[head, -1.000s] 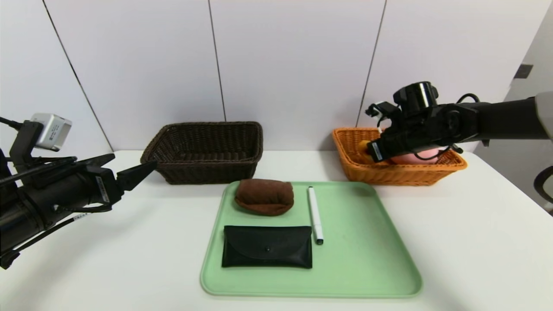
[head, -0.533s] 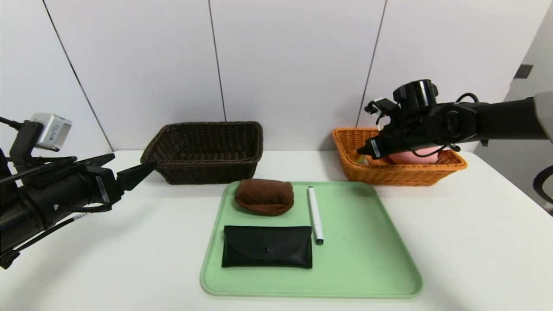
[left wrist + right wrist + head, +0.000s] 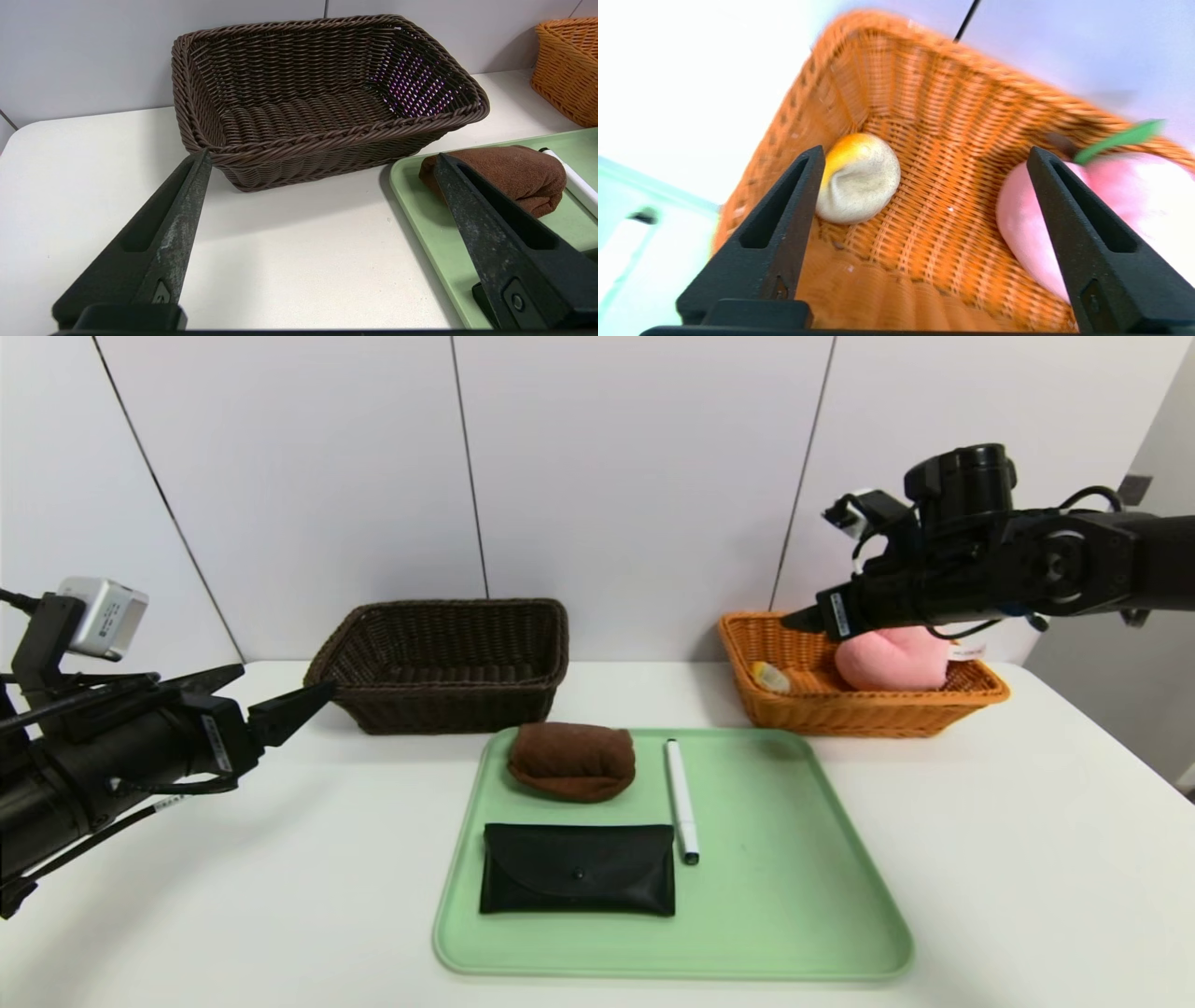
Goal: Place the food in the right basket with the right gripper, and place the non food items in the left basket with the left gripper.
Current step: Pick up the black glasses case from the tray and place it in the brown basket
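The pink plush peach (image 3: 892,658) (image 3: 1027,228) and the small orange-and-white piece (image 3: 770,677) (image 3: 859,179) lie apart inside the orange-tan right basket (image 3: 822,714) (image 3: 924,84). Above that basket hovers my right gripper (image 3: 808,616) (image 3: 924,151), open and holding nothing. The brown cloth bundle (image 3: 571,761) (image 3: 514,172), white marker pen (image 3: 681,798) (image 3: 572,179) and black snap pouch (image 3: 577,870) rest on the green tray (image 3: 794,896). The dark brown left basket (image 3: 439,705) (image 3: 327,135) holds nothing. My left gripper (image 3: 289,695) (image 3: 322,154) is open over the table, left of the tray.
The tray's far left corner shows beside one finger in my left wrist view. Both baskets stand against the back wall. White table surface stretches to either side of the tray and in front of it.
My right gripper opened and let go of the small orange-and-white piece, which now lies in the orange basket. The gripper then rose above the basket. The left arm barely moved.
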Robot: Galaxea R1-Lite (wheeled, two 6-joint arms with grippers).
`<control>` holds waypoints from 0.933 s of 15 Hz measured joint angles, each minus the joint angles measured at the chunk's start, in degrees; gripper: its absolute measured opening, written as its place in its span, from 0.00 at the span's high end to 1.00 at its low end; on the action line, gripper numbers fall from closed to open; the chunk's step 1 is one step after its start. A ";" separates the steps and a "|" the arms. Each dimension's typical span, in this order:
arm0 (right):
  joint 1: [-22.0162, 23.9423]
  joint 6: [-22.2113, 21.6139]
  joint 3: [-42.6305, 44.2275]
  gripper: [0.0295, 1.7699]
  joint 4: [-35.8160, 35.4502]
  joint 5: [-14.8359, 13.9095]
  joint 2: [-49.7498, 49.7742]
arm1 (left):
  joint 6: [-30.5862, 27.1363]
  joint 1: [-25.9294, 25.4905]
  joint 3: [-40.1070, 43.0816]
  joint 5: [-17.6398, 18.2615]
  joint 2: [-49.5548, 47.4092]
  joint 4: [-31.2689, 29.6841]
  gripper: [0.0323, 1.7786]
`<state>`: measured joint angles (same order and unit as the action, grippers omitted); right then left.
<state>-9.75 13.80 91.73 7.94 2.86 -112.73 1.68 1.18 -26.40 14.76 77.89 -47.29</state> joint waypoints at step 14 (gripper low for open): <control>7.08 -1.05 -46.81 0.05 -11.98 15.79 39.72 | -10.56 15.60 -10.36 -5.07 5.30 1.06 0.05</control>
<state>-2.67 12.75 44.92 -4.05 18.65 -73.01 -8.87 16.79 -36.77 9.69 83.19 -46.23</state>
